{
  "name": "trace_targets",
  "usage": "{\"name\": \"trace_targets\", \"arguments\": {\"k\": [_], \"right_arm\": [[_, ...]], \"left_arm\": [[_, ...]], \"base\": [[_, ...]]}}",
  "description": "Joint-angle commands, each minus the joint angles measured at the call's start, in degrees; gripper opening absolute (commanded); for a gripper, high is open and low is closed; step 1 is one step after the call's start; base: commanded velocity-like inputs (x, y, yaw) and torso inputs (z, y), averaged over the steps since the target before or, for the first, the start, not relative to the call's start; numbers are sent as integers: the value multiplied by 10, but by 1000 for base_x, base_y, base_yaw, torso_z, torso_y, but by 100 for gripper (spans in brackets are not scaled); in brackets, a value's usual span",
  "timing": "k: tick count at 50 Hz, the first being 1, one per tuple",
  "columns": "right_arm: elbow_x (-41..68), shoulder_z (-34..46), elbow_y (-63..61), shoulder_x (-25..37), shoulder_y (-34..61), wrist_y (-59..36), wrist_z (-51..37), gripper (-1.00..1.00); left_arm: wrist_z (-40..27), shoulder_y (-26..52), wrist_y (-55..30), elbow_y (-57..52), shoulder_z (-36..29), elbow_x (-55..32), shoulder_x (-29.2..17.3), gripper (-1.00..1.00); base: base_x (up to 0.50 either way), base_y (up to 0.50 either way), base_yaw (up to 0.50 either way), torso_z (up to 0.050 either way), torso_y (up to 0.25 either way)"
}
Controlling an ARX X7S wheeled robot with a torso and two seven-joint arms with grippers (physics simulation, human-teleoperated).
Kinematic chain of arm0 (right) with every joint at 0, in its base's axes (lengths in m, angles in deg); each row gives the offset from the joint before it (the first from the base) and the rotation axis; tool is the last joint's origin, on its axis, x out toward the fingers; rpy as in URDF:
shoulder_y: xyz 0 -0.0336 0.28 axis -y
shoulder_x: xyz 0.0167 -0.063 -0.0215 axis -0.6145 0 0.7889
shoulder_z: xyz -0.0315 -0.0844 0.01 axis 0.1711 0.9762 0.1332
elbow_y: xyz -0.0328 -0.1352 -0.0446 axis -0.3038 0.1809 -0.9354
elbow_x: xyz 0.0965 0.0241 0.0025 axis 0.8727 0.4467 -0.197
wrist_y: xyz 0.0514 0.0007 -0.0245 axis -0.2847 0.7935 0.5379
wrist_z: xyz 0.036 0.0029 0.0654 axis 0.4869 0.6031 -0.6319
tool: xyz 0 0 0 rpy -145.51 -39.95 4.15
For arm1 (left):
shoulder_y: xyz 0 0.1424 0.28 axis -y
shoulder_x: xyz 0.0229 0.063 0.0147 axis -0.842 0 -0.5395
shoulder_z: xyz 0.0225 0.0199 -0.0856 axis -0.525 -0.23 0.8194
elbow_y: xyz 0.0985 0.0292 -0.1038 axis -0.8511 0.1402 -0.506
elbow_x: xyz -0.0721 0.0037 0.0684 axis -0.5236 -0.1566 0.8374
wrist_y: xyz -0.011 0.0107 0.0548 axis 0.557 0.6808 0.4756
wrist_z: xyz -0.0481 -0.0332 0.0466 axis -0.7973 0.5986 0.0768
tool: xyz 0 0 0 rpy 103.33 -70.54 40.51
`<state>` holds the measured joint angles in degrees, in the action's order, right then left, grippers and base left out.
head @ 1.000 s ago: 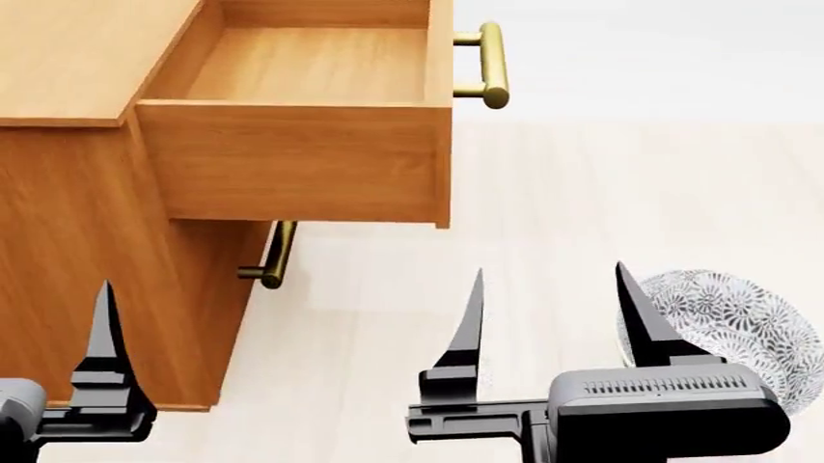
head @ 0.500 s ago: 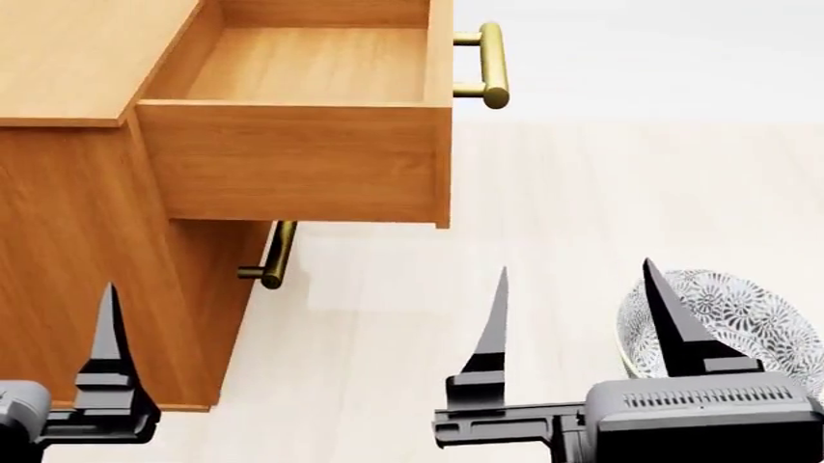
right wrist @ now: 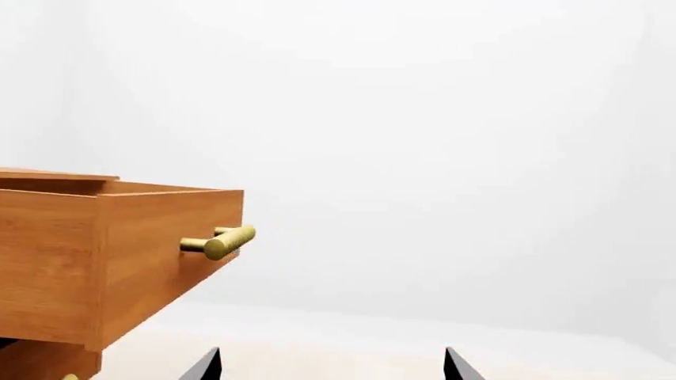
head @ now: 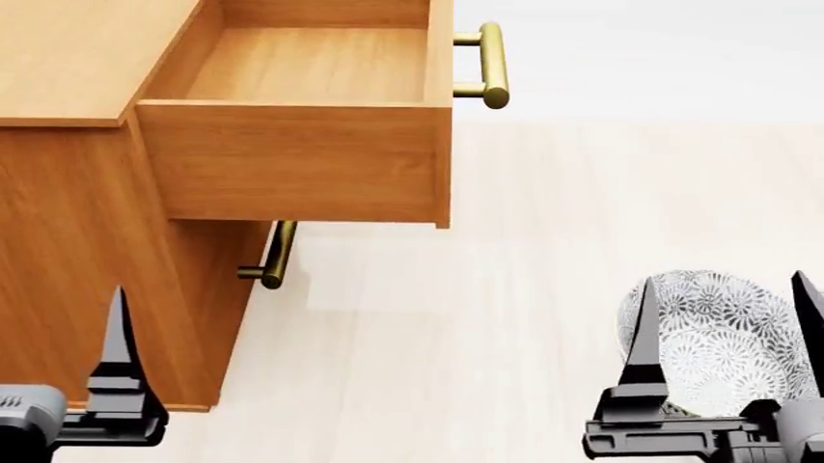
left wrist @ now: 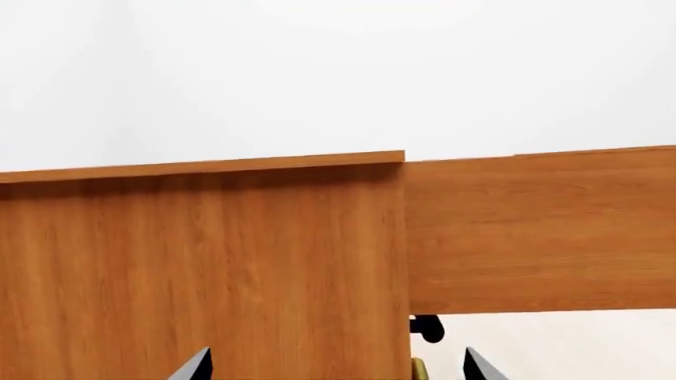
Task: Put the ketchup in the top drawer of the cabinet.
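Top drawer (head: 303, 92): pulled out, empty. Ketchup: unseen. Right pincer (head: 721, 318): wide, empty, over bowl (head: 721, 338); locate can before descending. Left pincer (left wrist: 332, 366): wide, idle.

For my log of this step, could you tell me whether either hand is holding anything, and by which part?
Nothing is held. The left hand and the right hand are both open and empty; the ketchup is not in view.

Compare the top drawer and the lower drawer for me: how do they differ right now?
The top drawer is pulled out, its empty inside showing; the lower drawer looks shut, only its handle showing. The top drawer's handle sits far out from the cabinet; the lower handle stays close to the cabinet front. Both handles are brass bars.
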<state>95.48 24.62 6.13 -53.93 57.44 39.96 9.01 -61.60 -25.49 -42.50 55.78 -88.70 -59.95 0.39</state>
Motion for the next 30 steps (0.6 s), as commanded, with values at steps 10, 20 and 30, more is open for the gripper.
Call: {"name": "trace_targets", "arguments": {"k": [10,20,30], "right_arm": [[48,-81,68,49,-36,42,62,100],[69,-111,89,62,-67,60,94,100],[78,-144,87,68,-113,71,105,100]], "left_arm": [[-10,5,3,14,-10,2,-3,100],[-13,8,9,24,-12,0,-4,100],[-17,12,11,33,-14,-2,-6,100]], "base": [[0,0,0,0,0],[0,0,0,0,0],[0,0,0,0,0]]}}
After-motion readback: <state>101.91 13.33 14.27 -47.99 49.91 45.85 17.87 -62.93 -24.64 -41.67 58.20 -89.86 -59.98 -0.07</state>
